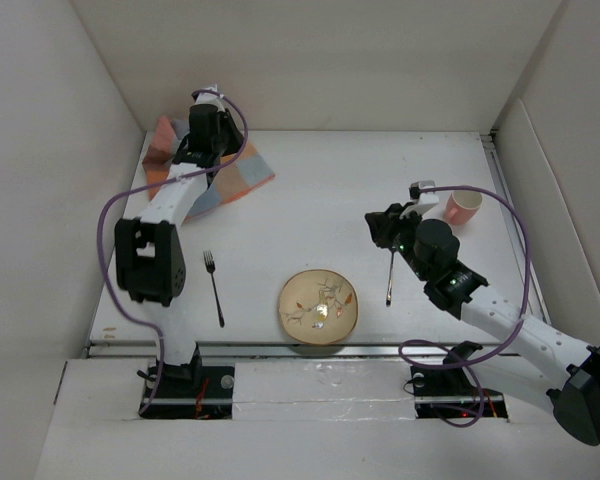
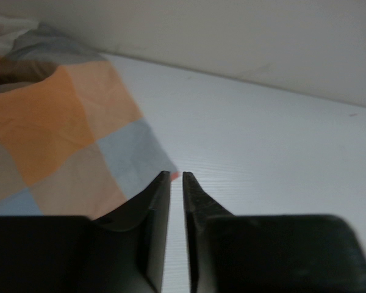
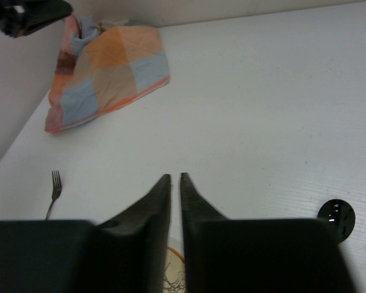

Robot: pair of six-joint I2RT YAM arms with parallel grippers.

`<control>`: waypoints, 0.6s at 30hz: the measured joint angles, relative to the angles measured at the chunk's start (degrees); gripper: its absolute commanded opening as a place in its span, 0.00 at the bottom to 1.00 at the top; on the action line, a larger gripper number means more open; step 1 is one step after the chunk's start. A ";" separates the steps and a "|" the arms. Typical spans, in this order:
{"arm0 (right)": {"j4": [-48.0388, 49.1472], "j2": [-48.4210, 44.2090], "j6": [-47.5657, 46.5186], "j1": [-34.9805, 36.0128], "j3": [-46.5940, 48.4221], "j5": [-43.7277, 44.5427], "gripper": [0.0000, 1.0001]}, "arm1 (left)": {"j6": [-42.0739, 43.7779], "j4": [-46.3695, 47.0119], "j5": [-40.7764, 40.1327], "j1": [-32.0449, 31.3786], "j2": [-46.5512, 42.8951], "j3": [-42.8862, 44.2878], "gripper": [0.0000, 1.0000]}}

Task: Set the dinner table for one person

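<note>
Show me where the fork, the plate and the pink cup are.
fork [image 1: 215, 292], top view, middle of its handle.
plate [image 1: 319, 306], top view, its painted centre.
pink cup [image 1: 464, 207], top view, its middle.

Placemat [image 1: 245, 175] partly under left arm [image 1: 180, 200]. Plate [image 3: 174, 274] mostly bhd right gripper [image 3: 175, 177]; fork [image 3: 55, 186] handle cut off by it; spoon [image 3: 336, 218]: bowl only vis.
</note>
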 measured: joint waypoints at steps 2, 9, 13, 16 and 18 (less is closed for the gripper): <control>-0.07 0.37 0.24 0.09 0.00 0.07 0.43 | 2.25 -5.27 -3.82 -0.13 9.40 8.50 0.29; 0.50 3.02 -0.48 0.31 0.04 0.07 0.56 | 8.44 -21.42 -12.92 -2.16 33.75 29.03 0.47; 0.46 5.27 -0.50 0.31 0.07 -0.04 0.55 | 10.84 -26.36 -16.52 -6.05 41.48 36.24 0.47; 0.48 6.40 -0.52 0.31 0.09 -0.37 0.55 | 11.45 -27.34 -17.20 -8.31 42.84 39.85 0.29; 0.48 6.93 -0.63 0.31 0.11 -0.37 0.55 | 11.78 -27.93 -16.57 -9.49 43.19 41.16 0.10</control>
